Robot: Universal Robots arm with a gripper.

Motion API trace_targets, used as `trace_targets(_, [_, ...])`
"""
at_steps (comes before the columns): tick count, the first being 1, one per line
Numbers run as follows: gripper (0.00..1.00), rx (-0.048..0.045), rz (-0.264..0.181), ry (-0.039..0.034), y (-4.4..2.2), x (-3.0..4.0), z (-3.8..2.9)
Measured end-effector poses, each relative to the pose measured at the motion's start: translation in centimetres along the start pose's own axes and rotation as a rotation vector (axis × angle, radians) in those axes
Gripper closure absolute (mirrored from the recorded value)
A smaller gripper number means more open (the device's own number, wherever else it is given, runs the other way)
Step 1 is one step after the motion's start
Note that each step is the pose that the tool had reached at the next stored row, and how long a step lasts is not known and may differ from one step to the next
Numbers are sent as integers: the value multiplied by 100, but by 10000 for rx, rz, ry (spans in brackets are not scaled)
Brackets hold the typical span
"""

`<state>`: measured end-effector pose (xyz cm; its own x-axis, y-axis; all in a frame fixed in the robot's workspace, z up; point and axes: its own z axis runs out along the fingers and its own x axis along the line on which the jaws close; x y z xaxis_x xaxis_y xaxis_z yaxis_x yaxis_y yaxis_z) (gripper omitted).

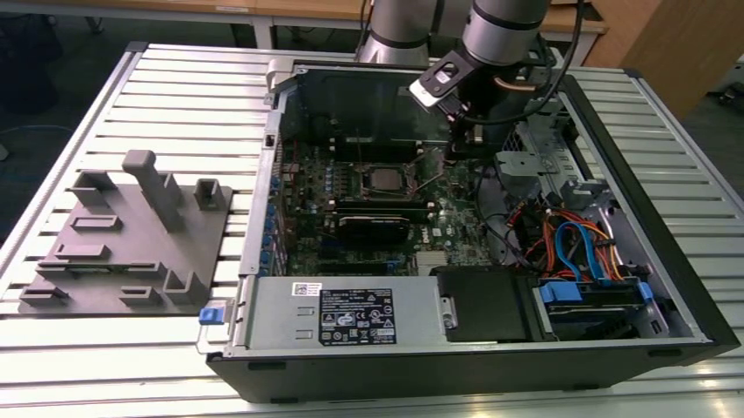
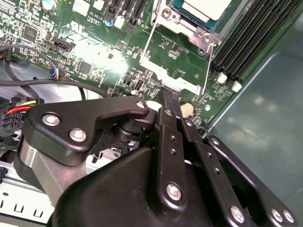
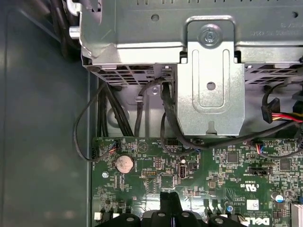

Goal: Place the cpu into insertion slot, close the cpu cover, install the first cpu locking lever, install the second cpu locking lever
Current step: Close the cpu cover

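Note:
The cpu lies with its dull silver top up in the insertion slot on the green board; in the exterior view the cpu sits mid-case. The cpu cover, a thin silvery frame, stands raised off the slot, and its free edge reaches toward my fingertips. My gripper is shut, with its black tips right at that edge; they do not pinch it. In the exterior view my gripper hangs just to the right of the slot. My gripper points down at the board.
Long black memory slots run beside the slot. A metal drive cage with black cables stands close by. A power supply and coloured cables fill the case's near side. A grey fixture block sits outside the case.

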<state>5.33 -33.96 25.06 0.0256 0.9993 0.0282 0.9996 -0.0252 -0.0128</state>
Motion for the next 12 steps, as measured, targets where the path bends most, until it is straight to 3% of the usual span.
trace_targets(12, [90, 94, 4, 18, -71, -1, 2])
